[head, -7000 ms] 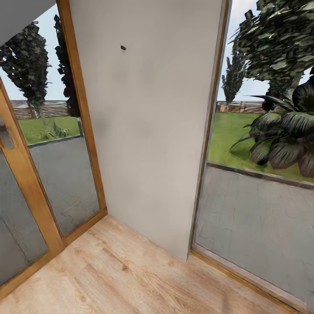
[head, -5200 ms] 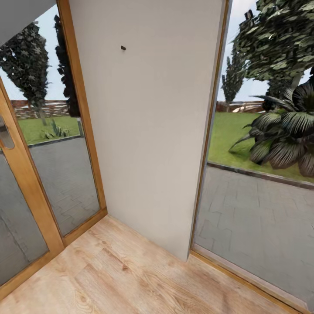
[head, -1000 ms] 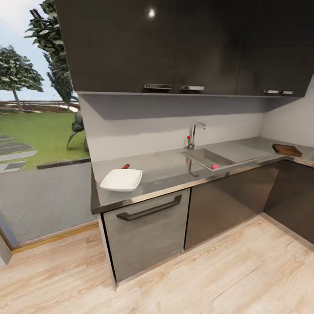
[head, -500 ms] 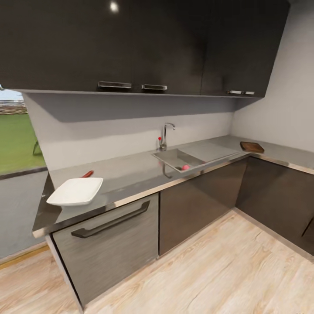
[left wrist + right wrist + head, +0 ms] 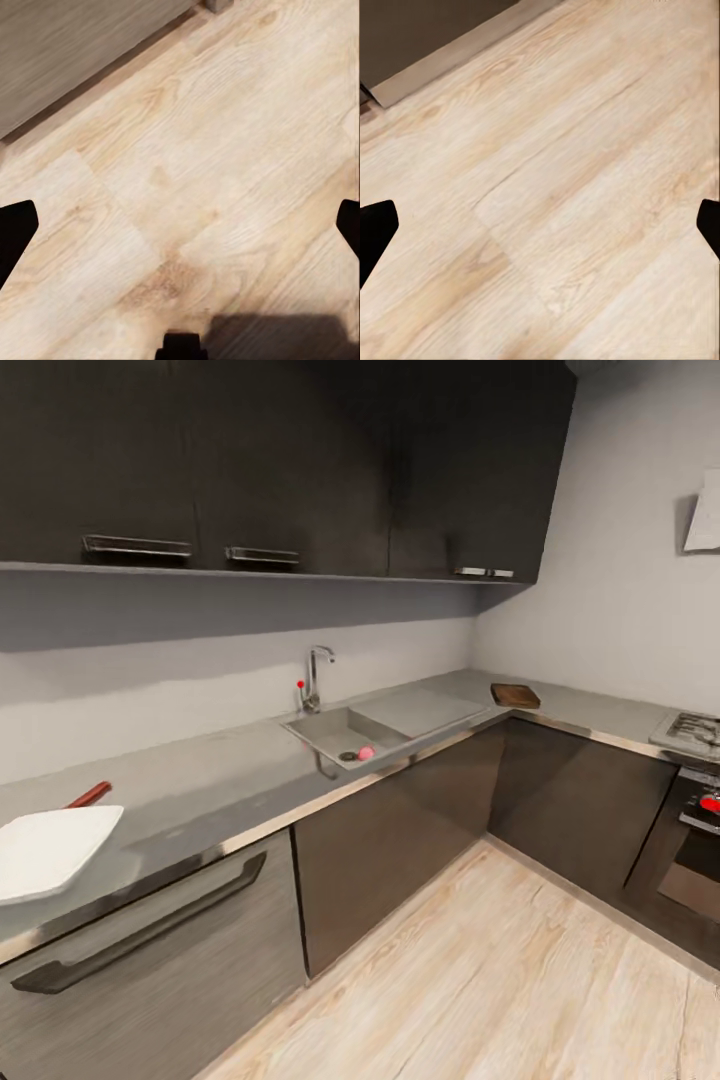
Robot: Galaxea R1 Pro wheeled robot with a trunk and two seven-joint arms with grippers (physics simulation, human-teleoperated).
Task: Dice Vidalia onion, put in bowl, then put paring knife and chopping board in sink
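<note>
head: onion (image 5: 366, 753) lying in sink (image 5: 335, 730) by the drain; bowl (image 5: 45, 850) sitting on tabletop (image 5: 200, 790) at far left, knife (image 5: 88, 795) showing just behind it; board (image 5: 515, 695) resting in the far corner | left wrist: left claw (image 5: 180, 229) hanging wide open over floor (image 5: 202, 180), gripping nothing | right wrist: right claw (image 5: 540, 225) spreading wide over floor, empty

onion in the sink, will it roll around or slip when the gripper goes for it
Probably. The onion looks small and round, so a nudge would likely roll it. It sits on the smooth steel floor of the sink beside the drain, so it may skid. The basin walls should keep it contained.
</note>
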